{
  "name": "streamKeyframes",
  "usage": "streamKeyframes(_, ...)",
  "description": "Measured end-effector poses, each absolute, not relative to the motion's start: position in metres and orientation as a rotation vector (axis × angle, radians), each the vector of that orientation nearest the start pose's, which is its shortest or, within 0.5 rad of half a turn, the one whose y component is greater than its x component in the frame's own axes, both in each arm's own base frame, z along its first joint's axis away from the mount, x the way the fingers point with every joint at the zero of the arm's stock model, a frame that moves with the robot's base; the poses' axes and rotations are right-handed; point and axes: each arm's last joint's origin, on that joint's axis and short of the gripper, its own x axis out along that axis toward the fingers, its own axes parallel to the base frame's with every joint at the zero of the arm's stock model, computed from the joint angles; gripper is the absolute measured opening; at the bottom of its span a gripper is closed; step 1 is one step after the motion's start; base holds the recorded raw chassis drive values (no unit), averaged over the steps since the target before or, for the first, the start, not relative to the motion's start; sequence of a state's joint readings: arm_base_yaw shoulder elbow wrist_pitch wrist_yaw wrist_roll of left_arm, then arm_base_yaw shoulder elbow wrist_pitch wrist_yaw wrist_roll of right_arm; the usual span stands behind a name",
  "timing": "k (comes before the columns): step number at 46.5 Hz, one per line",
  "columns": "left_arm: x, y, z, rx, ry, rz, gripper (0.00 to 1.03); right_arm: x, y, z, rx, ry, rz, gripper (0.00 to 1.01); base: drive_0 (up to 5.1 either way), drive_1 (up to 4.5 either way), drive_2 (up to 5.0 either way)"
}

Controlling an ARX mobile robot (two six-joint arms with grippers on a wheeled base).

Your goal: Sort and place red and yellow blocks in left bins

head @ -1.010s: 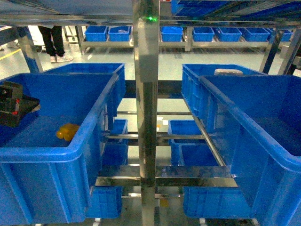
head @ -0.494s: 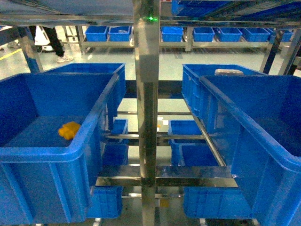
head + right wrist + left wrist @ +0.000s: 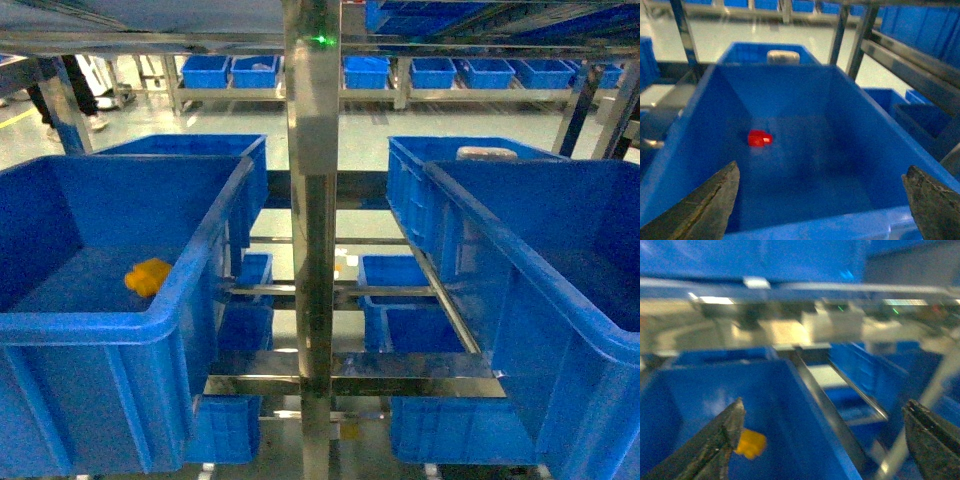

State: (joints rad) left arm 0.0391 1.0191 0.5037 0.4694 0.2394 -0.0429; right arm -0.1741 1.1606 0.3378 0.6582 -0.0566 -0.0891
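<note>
A small orange-yellow block [image 3: 148,276] lies on the floor of the big blue left bin [image 3: 95,325], near its right wall. The blurred left wrist view shows the same block [image 3: 751,444] low in that bin [image 3: 700,385], just past the left finger of my left gripper [image 3: 823,405], which is open and holds nothing. A red block [image 3: 759,138] rests on the floor of another large blue crate [image 3: 805,95]. My right gripper [image 3: 821,169] hangs open above that crate's near rim. Neither gripper shows in the head view.
A shiny metal rack post [image 3: 310,250] stands between the left bin and a large blue crate [image 3: 560,330] on the right. Smaller blue bins [image 3: 400,300] sit lower in the rack. A white object [image 3: 783,56] lies on the crate behind.
My left gripper, seen at the left edge over the left bin a second ago, has pulled out of the head view. The yellow block stays on the bin floor. A person in the background walked left.
</note>
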Motion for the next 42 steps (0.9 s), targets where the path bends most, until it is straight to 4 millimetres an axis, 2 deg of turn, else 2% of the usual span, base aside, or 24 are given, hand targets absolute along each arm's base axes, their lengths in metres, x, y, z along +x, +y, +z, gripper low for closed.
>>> streamKeyframes(2,0.215,-0.002,0.252,-0.027,-0.008,-0.106,0.84,0.216,-0.035,0.191,-0.054,0.072,-0.055,0.88,0.0,0.00,0.0)
streamKeyframes(6,0.200,-0.002,0.236,-0.018,-0.006,-0.024,0.67,0.199,-0.026,0.182,-0.028,0.026,-0.003,0.69,0.0,0.00,0.0)
streamKeyframes(11,0.184,0.001,0.217,-0.018,0.010,0.004,0.42,0.184,-0.019,0.181,-0.018,0.003,0.000,0.44,0.0,0.00,0.0)
streamKeyframes(15,0.176,0.000,0.210,-0.018,0.006,0.003,0.26,0.175,-0.015,0.178,-0.016,0.008,0.003,0.27,0.0,0.00,0.0)
streamKeyframes(19,0.165,0.000,0.201,-0.018,0.003,0.003,0.04,0.164,-0.011,0.173,-0.014,0.018,0.002,0.05,0.0,0.00,0.0)
streamKeyframes(20,0.163,0.000,0.199,-0.019,0.004,0.003,0.01,0.162,-0.010,0.173,-0.015,0.015,-0.008,0.02,0.0,0.00,0.0)
streamKeyframes(24,0.157,0.000,0.194,-0.017,0.008,0.004,0.02,0.157,0.000,0.170,-0.011,-0.027,0.008,0.02,0.0,0.00,0.0)
streamKeyframes(30,0.148,0.000,0.188,-0.016,0.006,0.003,0.02,0.148,0.001,0.158,-0.011,0.042,0.007,0.02,0.0,0.00,0.0)
streamKeyframes(42,0.136,0.000,0.180,-0.015,0.007,0.003,0.02,0.137,0.000,0.166,-0.011,0.004,0.001,0.02,0.0,0.00,0.0)
